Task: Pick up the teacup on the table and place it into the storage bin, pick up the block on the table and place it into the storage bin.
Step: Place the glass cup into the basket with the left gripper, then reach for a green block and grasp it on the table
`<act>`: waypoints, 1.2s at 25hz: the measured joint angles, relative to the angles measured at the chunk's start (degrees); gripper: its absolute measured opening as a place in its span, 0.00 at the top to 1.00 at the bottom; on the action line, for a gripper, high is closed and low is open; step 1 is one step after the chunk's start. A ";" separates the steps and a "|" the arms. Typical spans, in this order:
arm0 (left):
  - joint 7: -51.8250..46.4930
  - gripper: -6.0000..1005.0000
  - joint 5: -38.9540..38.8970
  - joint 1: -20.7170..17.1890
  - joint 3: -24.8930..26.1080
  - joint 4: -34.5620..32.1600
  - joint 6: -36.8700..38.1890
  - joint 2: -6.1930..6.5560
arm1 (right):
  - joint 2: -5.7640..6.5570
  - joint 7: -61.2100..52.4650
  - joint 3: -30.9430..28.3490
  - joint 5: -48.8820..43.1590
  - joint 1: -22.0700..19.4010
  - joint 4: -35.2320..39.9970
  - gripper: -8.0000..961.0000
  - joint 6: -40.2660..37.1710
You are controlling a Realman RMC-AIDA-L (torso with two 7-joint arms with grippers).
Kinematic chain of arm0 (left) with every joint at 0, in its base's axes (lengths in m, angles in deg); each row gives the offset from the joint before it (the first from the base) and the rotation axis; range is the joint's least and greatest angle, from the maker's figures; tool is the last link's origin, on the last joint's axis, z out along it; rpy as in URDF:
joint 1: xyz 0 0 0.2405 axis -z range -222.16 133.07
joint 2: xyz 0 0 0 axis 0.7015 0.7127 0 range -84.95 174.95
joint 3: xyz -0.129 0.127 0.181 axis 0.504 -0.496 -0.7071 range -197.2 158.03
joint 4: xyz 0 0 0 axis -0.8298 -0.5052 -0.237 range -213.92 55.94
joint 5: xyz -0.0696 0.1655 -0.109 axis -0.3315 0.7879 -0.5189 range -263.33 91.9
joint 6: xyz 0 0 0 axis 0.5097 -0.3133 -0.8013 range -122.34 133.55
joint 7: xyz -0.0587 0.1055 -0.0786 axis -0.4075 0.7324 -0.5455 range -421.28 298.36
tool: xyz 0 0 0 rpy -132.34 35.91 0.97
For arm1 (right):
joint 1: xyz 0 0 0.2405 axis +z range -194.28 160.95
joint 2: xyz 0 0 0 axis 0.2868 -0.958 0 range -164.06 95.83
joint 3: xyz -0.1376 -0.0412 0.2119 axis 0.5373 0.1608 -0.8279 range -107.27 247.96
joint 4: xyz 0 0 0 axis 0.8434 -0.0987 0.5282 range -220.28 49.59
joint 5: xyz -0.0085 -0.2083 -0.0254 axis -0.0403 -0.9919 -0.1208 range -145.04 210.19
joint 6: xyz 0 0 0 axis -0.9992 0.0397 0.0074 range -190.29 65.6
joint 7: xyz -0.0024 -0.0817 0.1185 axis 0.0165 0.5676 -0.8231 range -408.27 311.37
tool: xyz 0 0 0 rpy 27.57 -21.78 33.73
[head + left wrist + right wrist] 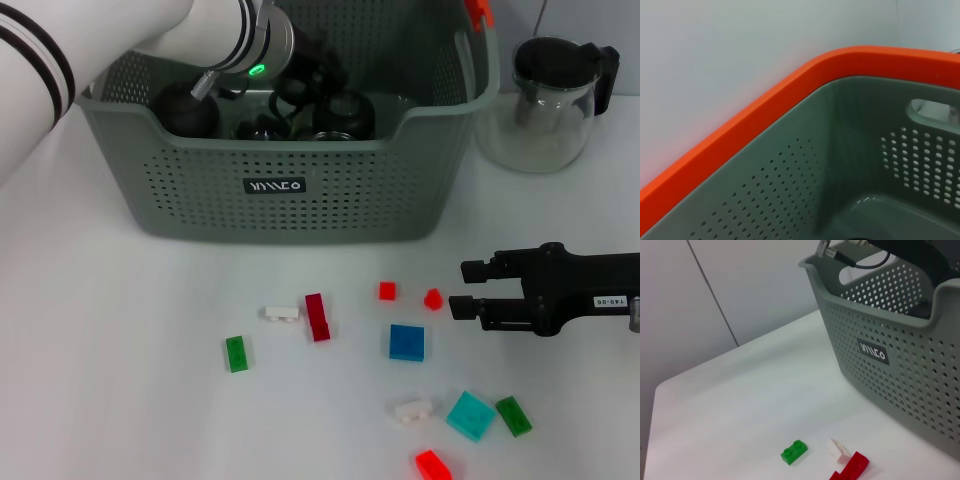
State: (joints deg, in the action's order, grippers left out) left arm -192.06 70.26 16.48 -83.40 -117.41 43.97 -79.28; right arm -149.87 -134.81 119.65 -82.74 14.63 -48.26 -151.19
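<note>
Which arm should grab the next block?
Right. Its tool hovers open over the table beside the small red block; the left tool is down inside the storage bin.

Setting reads as a robot test lab or staged tabletop bench. A plain white table (120, 400) stands against bare pale wall panels (715, 290). Props are sparse: a perforated storage bin (300, 200), scattered toy blocks (407, 342), and a glass teapot (548, 100) at far right.
</note>
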 joint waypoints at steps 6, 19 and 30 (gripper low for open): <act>-0.52 0.48 -0.40 0.01 0.56 -0.26 0.28 0.05 | 0.00 0.04 -0.11 0.00 -0.31 0.00 0.35 0.00; 1.71 0.18 -29.18 -14.97 4.76 -33.62 28.67 0.83 | 0.58 0.17 -0.11 0.00 -0.52 0.00 0.35 -0.95; 25.95 0.13 -50.01 -27.31 8.50 -34.07 70.22 -0.31 | 3.93 1.51 0.02 -0.57 -0.66 1.02 0.35 -7.60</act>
State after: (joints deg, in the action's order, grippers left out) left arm -166.11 20.25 -10.83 -74.90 -151.49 114.19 -79.59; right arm -145.94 -133.30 119.67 -83.31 13.98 -47.23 -158.79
